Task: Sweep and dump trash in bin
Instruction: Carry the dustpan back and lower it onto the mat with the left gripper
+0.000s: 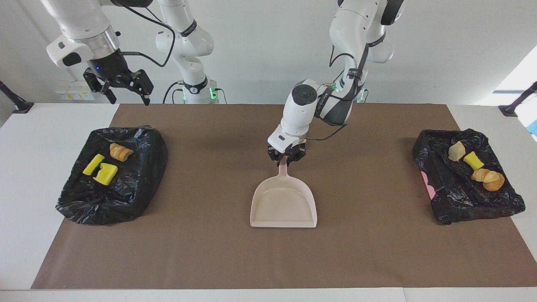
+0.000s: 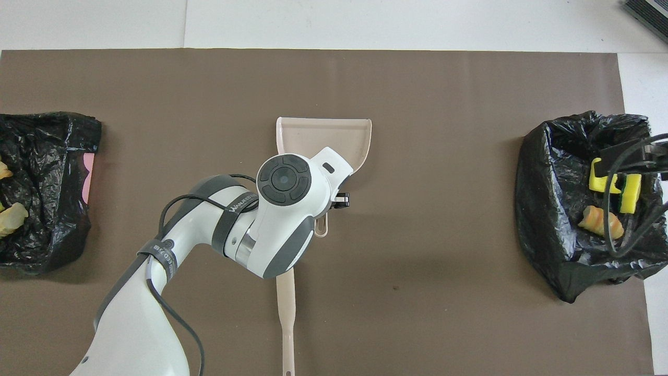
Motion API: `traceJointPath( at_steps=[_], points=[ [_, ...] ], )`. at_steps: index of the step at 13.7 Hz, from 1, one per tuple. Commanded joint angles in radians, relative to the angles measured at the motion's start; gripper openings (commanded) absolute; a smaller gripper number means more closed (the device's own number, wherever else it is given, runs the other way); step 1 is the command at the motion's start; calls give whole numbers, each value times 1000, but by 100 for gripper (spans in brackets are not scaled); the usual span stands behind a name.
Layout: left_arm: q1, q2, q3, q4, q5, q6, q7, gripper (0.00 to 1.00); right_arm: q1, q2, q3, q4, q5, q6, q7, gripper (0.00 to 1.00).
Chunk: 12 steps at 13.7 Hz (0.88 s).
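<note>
A: Where's the dustpan (image 1: 283, 204)?
B: Mid-frame in the facing view, flat on the mat (image 1: 209, 260), handle pointing up toward the robots; left gripper (image 1: 286, 156) right at the handle end

A: And the brush (image 2: 286, 313)?
B: Overhead view, bottom centre, below the pan handle, partly under the left arm

A: Bags?
B: One bag (image 1: 113, 176) at frame left w/ three trash pieces (image 1: 105, 173), right gripper (image 1: 123, 90) up above it. Other bag (image 1: 461, 193) at frame right w/ four trash pieces (image 1: 473, 160) on it
</note>
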Motion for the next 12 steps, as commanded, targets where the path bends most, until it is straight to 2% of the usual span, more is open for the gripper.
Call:
traceJointPath(
  at_steps=[1,8,12],
  points=[
    [4,-52,21,-17,-12,-44,6,100,-6,-23,2,-25,18,-1,14,100],
    [139,-132,30,-15,-3,-201,83,100,-6,-23,2,-25,19,-1,14,100],
    [242,-193,30,-21,-1,-341,187,100,-6,-22,2,-25,19,-1,14,100]
  ],
)
